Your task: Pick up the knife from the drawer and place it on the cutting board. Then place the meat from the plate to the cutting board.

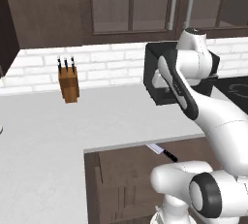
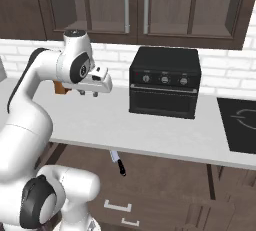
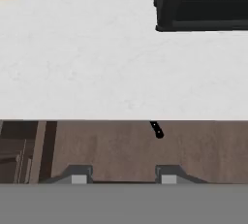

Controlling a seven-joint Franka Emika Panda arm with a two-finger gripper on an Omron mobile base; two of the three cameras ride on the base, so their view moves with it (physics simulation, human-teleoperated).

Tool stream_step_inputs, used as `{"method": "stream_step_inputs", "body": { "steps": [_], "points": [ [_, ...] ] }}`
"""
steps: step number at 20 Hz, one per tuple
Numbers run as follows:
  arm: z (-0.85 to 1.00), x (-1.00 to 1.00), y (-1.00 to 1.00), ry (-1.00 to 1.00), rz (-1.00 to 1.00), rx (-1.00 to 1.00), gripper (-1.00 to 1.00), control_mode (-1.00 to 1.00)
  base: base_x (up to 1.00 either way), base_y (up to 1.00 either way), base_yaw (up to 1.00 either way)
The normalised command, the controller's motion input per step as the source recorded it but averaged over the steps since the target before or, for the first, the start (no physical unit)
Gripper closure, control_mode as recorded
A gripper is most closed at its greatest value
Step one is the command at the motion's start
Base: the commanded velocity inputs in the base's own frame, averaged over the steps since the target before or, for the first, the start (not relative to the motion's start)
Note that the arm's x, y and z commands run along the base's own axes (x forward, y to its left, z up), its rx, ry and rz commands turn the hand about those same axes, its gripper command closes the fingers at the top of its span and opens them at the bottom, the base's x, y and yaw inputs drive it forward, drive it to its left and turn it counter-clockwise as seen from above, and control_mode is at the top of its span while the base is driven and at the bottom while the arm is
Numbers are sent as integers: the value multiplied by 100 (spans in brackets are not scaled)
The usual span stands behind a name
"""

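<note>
Dark brown cabinets run along the top, w/ a white brick wall and a pale grey surface (image 1: 58, 121) under them. I drive the arm from far, so I start at the gripper (image 2: 89, 93). It hangs above the surface, pointing down, between the wooden knife block (image 1: 69, 86) and the toaster oven, closer to the oven. In the hand view I see its two fingertips (image 3: 80, 177) apart, w/ only the drawer floor visible between them, so I read it as open and holding nothing.

Below and in front of the gripper is the open drawer (image 1: 126, 179). The knife (image 1: 162, 152) lies in it, close to the surface edge; part of its blade seems tucked under that edge, so mostly the black handle and a short bit of blade show. In the right base view the knife (image 2: 118, 163) is lower than the gripper and a bit to the right. In the hand view it (image 3: 156, 130) sits nearly above the one fingertip, not centred between the two. Its long axis runs slanted: blade toward the back wall, handle toward the robot base.

Farther out, a black toaster oven (image 2: 165, 82) stands on the surface, and a dark cooktop (image 2: 240, 125) beside it.

My judgement: the pick is not yet begun. The gripper must go down and forward past the surface edge, shift sideways to centre the handle, and prob. rotate so the fingers close across the handle. Risk: hitting the surface edge.
</note>
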Motion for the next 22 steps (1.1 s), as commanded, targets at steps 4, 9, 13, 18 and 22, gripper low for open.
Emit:
{"method": "stream_step_inputs", "body": {
  "steps": [4, 9, 13, 18, 22],
  "points": [
    [0, -21, -2, 0, 0, 0, -100, -100, 0, 0, 0],
    [0, -44, -22, 0, 3, 0, -100, -100, 0, 0, 0],
    [0, -48, -27, 0, 4, 0, -100, -100, 0, 0, 0],
    [0, -13, -11, 0, 0, 3, -100, -100, 0, 0, 0],
    [0, -2, 0, 0, 0, 1, -100, 100, -19, -1, 0]
  ]
}}
